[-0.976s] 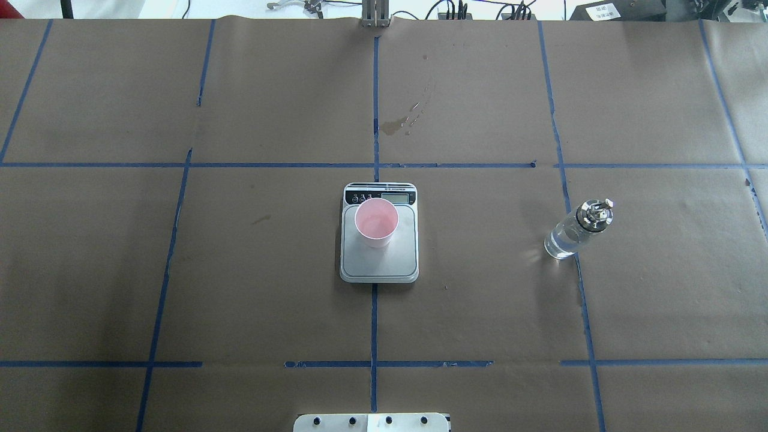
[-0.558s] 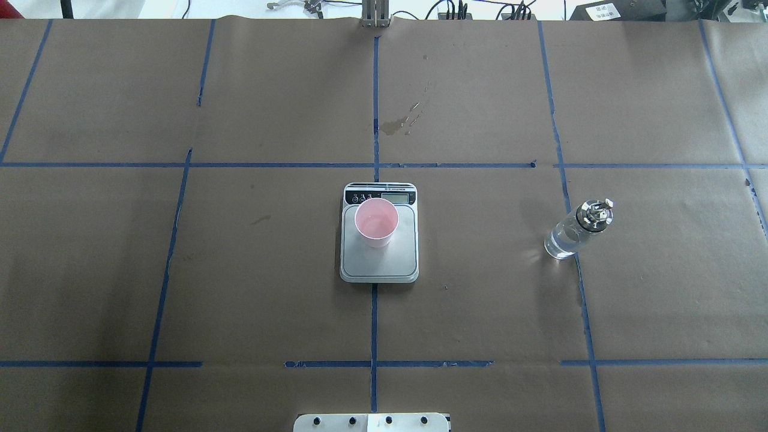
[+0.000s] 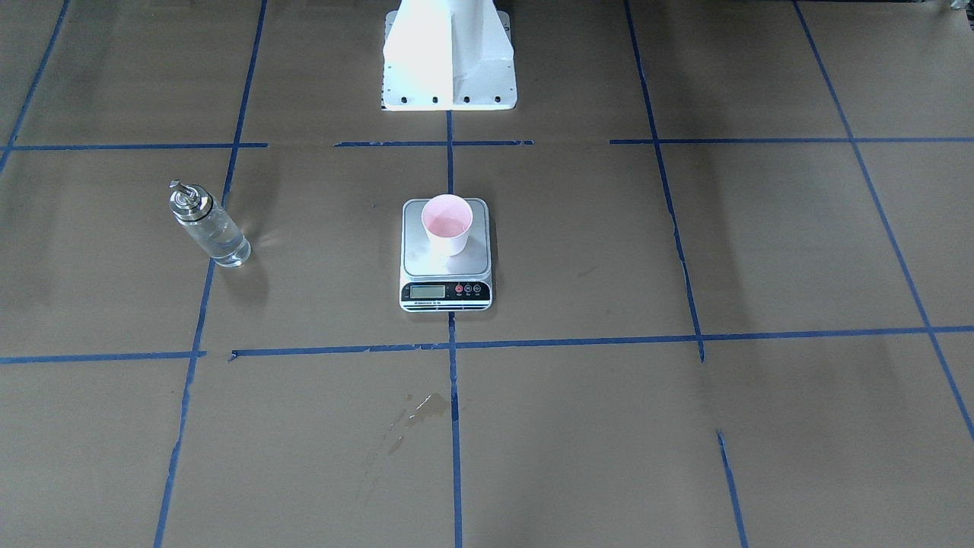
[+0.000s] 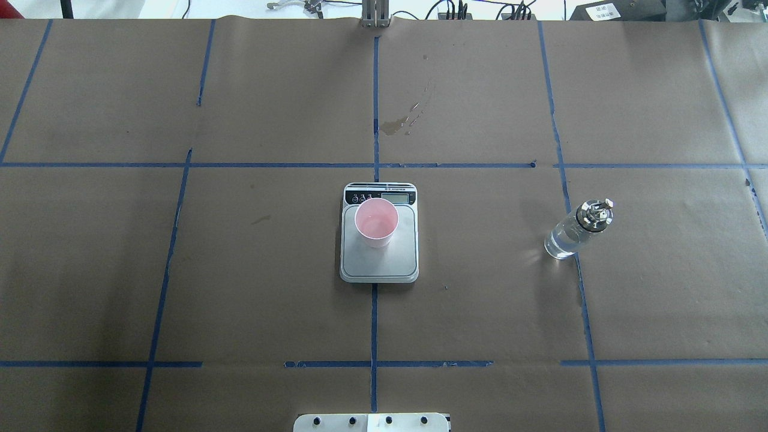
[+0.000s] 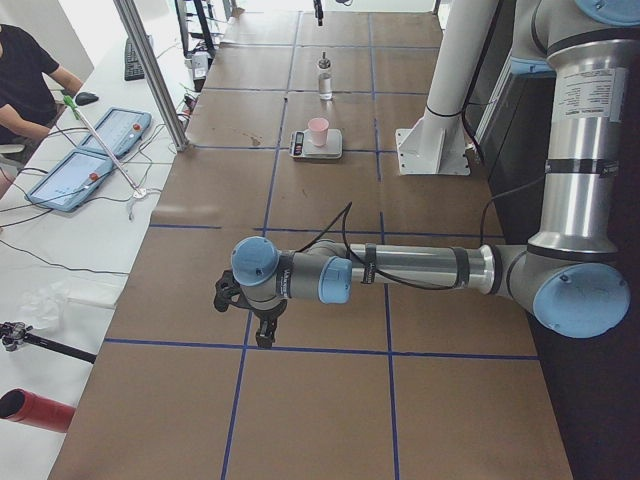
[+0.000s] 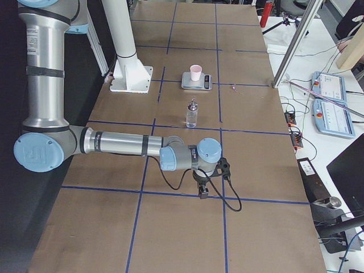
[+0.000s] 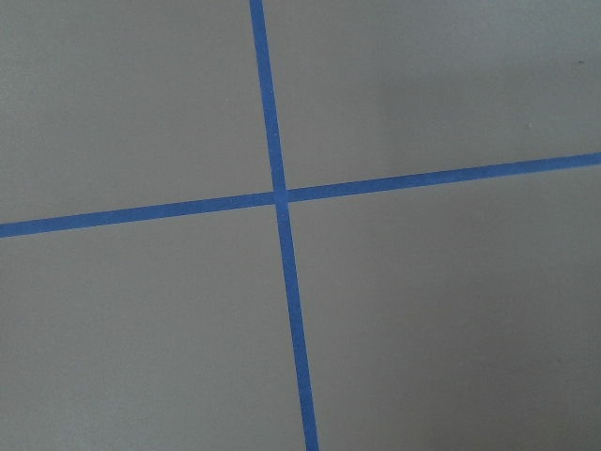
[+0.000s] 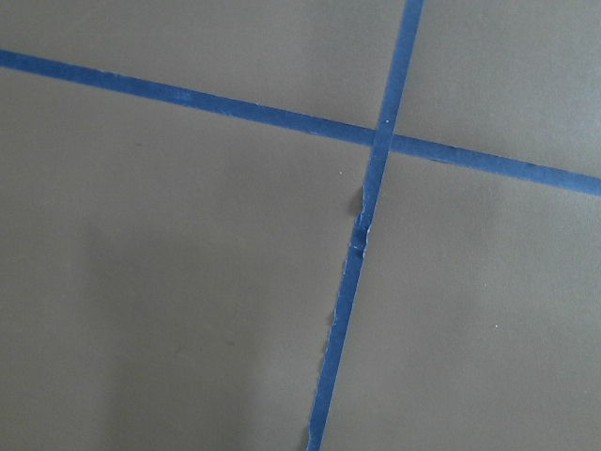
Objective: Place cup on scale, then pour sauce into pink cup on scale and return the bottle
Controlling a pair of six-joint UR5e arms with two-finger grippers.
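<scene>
The cup (image 4: 376, 223), white outside and pink inside, stands upright on the far part of the scale (image 4: 396, 258) at the table's middle. The bottle (image 4: 570, 235) of clear sauce stands upright on the table, well to the scale's right, its metal pourer cap on. Nothing holds it. Both arms are outside the overhead view. My left gripper (image 5: 265, 335) hangs well above the table far off at the left end. My right gripper (image 6: 202, 192) does the same at the right end, to the right of the bottle (image 6: 192, 115). I cannot tell whether either is open or shut.
A wet stain (image 4: 396, 125) marks the brown paper beyond the scale. The robot's white base plate (image 4: 372, 422) sits at the near edge. Blue tape lines grid the table. A person (image 5: 20, 70) and tablets (image 5: 90, 150) are beyond the table's far side.
</scene>
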